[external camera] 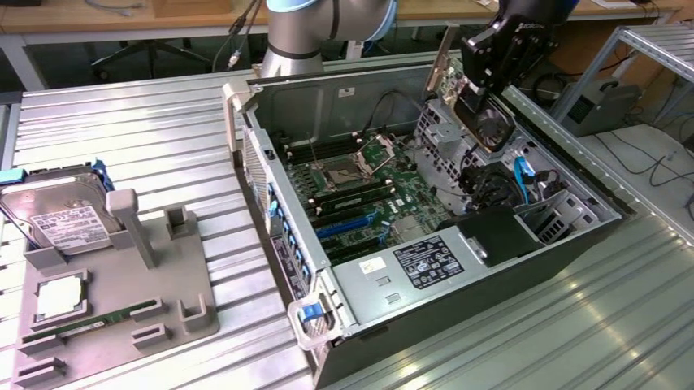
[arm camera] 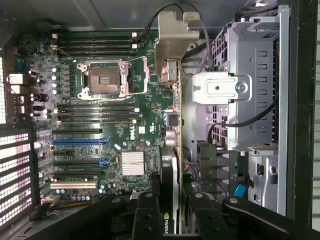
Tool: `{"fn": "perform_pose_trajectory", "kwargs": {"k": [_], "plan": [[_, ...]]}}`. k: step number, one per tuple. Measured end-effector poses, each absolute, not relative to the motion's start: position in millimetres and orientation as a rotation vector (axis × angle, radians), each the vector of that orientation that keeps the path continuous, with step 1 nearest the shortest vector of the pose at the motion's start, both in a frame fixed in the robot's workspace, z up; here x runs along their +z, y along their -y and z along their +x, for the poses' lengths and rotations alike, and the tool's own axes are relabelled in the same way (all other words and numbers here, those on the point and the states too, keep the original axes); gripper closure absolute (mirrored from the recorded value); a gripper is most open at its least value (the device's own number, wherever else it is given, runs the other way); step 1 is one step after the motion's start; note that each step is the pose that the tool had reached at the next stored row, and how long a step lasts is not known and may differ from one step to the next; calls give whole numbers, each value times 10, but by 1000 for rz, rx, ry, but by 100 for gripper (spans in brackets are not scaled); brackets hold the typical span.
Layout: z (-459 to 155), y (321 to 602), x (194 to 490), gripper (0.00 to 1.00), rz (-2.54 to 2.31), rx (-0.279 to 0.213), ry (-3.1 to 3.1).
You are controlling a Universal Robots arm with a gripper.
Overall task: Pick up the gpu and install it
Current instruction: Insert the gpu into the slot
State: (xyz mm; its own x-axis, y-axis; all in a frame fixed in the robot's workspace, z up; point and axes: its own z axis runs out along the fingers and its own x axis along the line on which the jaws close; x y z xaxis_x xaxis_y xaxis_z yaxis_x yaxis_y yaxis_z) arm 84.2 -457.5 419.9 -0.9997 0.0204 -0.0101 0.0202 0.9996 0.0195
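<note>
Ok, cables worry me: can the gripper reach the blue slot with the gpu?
Probably yes: the case stands open, the gripper holds the gpu above it, and nothing crosses the blue slot.

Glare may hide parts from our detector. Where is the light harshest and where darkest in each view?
Exterior view: bright reflections streak the ribbed metal table beside the computer case, whose interior sits in shade. Wrist view: the vented panel is washed out white, while the hand gripping the gpu is a dark silhouette.
</note>
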Motion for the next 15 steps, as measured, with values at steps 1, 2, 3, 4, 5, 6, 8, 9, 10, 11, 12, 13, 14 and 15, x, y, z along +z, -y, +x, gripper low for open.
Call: {"fn": "perform_pose_trajectory", "kwargs": {"k": [1, 2, 3, 4, 5, 6, 8, 9, 10, 11, 12, 13, 14, 15], "plan": [[842, 4575, 4199, 73, 32, 30, -3131], [841, 4575, 4199, 73, 32, 30, -3131], [841, 4575, 4199, 73, 32, 30, -3131], [841, 4575, 4199, 73, 32, 30, -3131], [841, 4575, 4199, 73, 32, 30, -3131], [841, 4575, 4199, 73, 32, 30, -3131], [842, 4575, 4199, 73, 32, 30, -3131], [841, 4574, 4199, 73, 32, 31, -3131], [842, 4575, 4199, 73, 32, 30, -3131], [842, 4574, 4199, 73, 31, 31, -3131], [841, 4574, 4198, 73, 28, 31, -3131], [842, 4574, 4199, 73, 22, 31, -3131], [841, 4574, 4199, 73, 9, 30, -3131], [841, 4574, 4199, 73, -13, 31, -3131]]}}
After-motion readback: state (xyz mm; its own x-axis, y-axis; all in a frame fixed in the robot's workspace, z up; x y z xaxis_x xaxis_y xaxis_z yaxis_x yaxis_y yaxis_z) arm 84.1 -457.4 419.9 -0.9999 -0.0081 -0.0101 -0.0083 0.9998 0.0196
